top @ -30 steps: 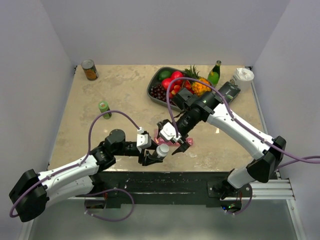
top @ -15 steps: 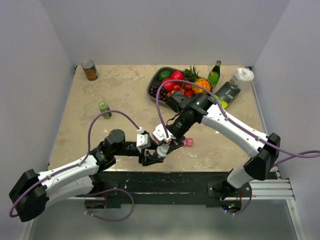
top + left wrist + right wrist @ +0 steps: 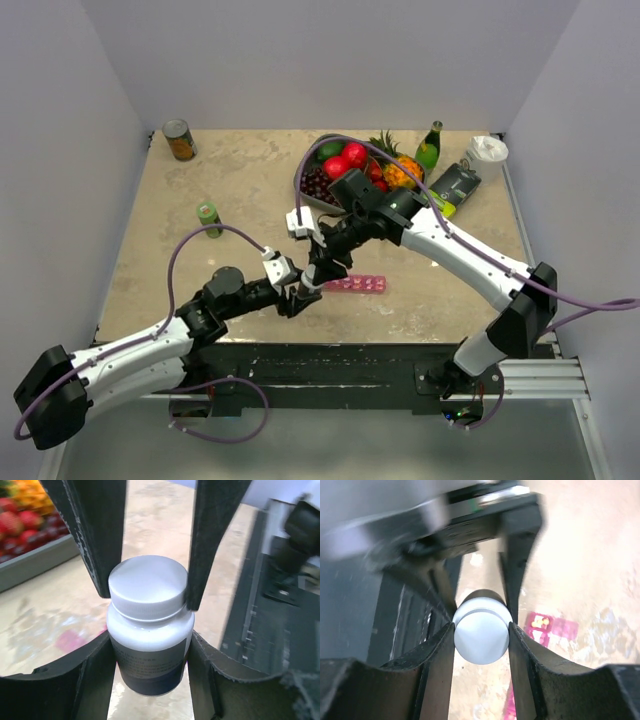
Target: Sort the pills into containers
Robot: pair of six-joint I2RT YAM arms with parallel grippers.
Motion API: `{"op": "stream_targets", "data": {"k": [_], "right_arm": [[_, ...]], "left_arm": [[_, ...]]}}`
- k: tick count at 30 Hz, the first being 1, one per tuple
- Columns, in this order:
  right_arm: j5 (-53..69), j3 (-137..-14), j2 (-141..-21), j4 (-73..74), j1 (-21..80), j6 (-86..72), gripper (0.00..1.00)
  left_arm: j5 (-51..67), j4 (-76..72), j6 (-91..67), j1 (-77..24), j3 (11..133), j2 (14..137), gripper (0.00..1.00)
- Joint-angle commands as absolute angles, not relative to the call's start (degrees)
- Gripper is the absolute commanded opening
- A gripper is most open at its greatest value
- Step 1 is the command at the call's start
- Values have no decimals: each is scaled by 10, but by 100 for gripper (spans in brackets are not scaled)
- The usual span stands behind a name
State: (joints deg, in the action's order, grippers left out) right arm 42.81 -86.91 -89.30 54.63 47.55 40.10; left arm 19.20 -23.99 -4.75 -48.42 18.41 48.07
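A small white bottle [image 3: 150, 645] with a dark label is held off the table, and my left gripper [image 3: 148, 680] is shut on its body. My right gripper [image 3: 481, 645] is shut on the bottle's white cap [image 3: 482, 632], one finger on each side. In the top view the two grippers meet, left gripper [image 3: 298, 298] below right gripper [image 3: 320, 270], and hide most of the bottle. The pink containers strip [image 3: 355, 284] lies flat on the table just right of them. A few yellow pills [image 3: 539, 623] show in one of its compartments.
A grey fruit tray [image 3: 305, 188] stands behind the right arm. A green glass bottle [image 3: 430, 145], a dark packet [image 3: 455, 185] and a white roll [image 3: 487, 150] sit at the back right. A tin can [image 3: 179, 140] and a small green can [image 3: 208, 218] are on the left.
My right gripper swung left to the bottle and shut on its cap. Both grippers and the bottle have shifted up and left, uncovering the pink strip.
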Motion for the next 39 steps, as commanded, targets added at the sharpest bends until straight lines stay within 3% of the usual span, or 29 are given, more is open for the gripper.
{"op": "stream_targets", "data": {"k": [1, 5, 13, 19, 24, 29, 32, 39], "right_arm": [[353, -843, -941, 441, 476, 170, 30], [337, -845, -966, 417, 461, 107, 35], [432, -948, -927, 517, 416, 219, 98], [478, -959, -863, 621, 403, 414, 99], [554, -943, -849, 784, 403, 719, 99], [615, -961, -887, 843, 423, 800, 98], [592, -964, -901, 842, 452, 785, 92], [574, -955, -902, 811, 465, 732, 62]], "left_arm": [[-26, -480, -27, -490, 218, 487, 0], [-65, -456, -7, -494, 228, 510, 0], [-4, -375, -39, -493, 191, 475, 0], [93, -318, -85, -490, 176, 431, 0], [231, -292, -92, -486, 197, 431, 0], [366, -260, -77, -484, 230, 473, 0], [383, -257, -70, -484, 233, 485, 0], [388, -265, -69, -481, 233, 492, 0]]}}
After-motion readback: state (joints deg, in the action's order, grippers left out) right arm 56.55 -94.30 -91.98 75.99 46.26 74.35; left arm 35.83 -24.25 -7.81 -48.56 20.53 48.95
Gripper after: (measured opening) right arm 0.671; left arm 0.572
